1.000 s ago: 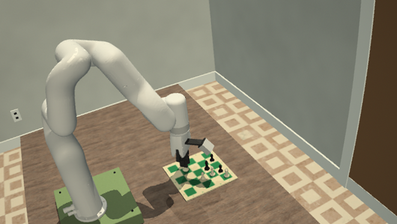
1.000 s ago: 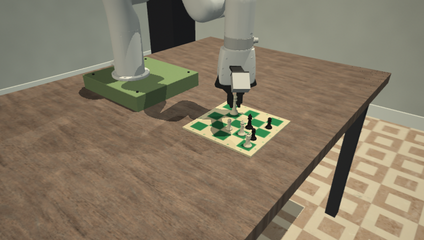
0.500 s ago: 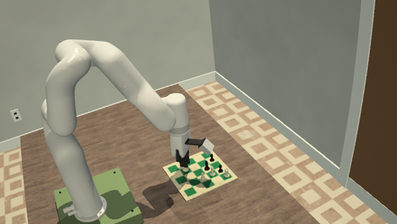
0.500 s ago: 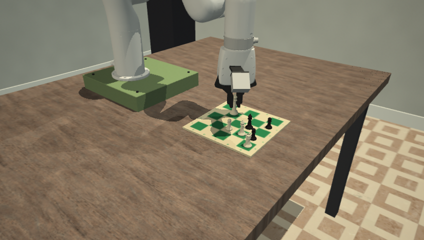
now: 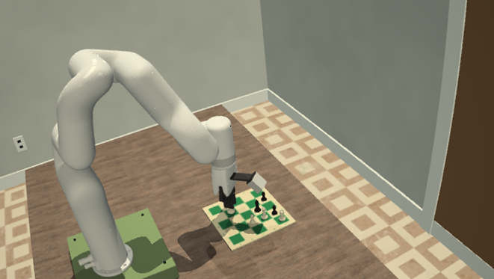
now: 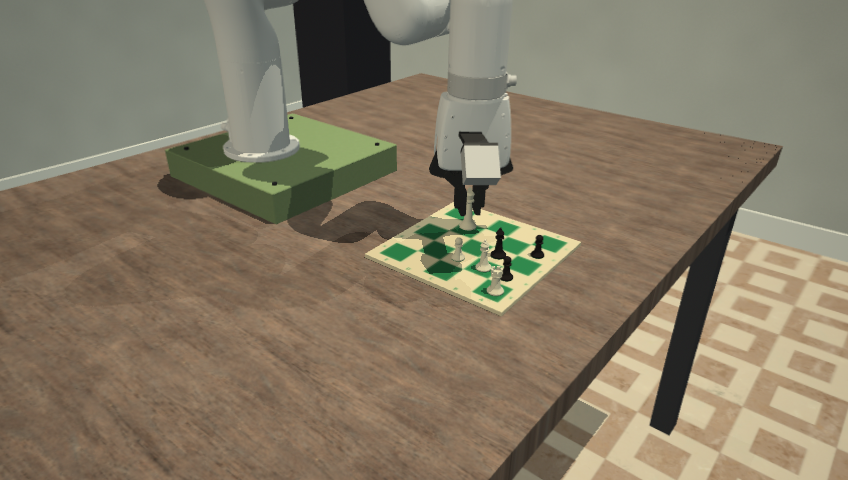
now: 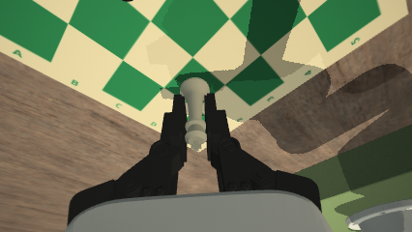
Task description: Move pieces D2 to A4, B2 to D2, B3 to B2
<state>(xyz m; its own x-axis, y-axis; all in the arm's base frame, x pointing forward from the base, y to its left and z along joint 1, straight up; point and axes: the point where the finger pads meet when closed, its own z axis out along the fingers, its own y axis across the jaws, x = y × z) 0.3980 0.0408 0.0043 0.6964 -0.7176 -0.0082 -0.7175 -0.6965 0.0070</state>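
Note:
The green-and-cream chessboard (image 6: 473,255) lies on the wooden table and also shows in the top view (image 5: 249,218). My gripper (image 7: 194,108) is shut on a tall white piece (image 7: 194,113), gripping its stem below the head. The piece's base is at a green square near the D mark, at the board corner closest to the arm's base; I cannot tell if it touches the board. The same piece shows upright in the exterior view (image 6: 468,214) under the gripper (image 6: 470,202). Other pieces stand upright: a white pawn (image 6: 457,248), a white piece (image 6: 483,256), another white piece (image 6: 495,280), and black pieces (image 6: 498,243), (image 6: 507,268), (image 6: 537,246).
The arm's green base plate (image 6: 279,163) sits on the table behind the board. The table's edge (image 6: 654,333) runs close to the board's right side. The wrist camera housing (image 6: 480,163) hangs in front of the fingers.

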